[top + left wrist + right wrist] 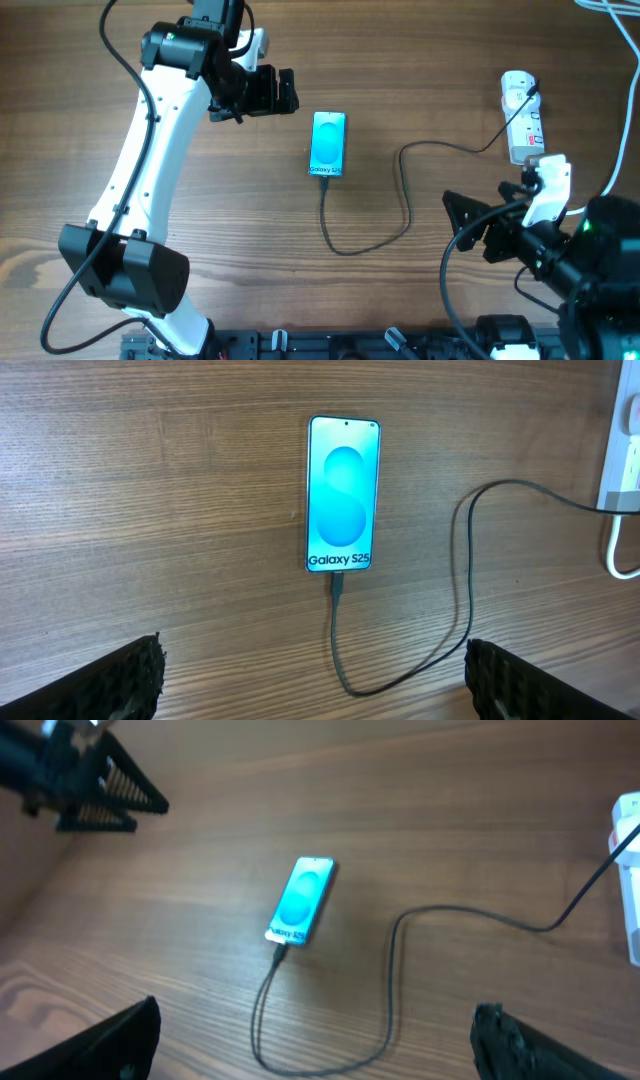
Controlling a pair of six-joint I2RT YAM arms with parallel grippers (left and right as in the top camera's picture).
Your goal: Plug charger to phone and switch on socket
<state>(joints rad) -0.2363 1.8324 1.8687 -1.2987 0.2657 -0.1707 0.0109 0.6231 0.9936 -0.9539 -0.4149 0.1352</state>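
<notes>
Looking down from overhead, the phone [328, 145] lies flat on the table [230, 210], cyan screen up. The charger [405, 205] loops from its lower end across to the socket [522, 120] at the right edge. The left gripper [290, 90] hovers up-left of the phone, and the right gripper [455, 222] sits near the socket, just below it.

From the left wrist, the cable's tip meets the phone's bottom edge (seated, as far as I can judge). The fingers [125, 680] stand wide apart, holding nothing.

From the right wrist, that pincer is also spread wide and empty. The socket shows only as a white sliver at the right border.

What seems left is the switch, too small to read here. The right arm is nearer. It should bring its jaws together for a firm tip, then press straight down clear of the cable, so the strip neither slides nor tugs the plug.
</notes>
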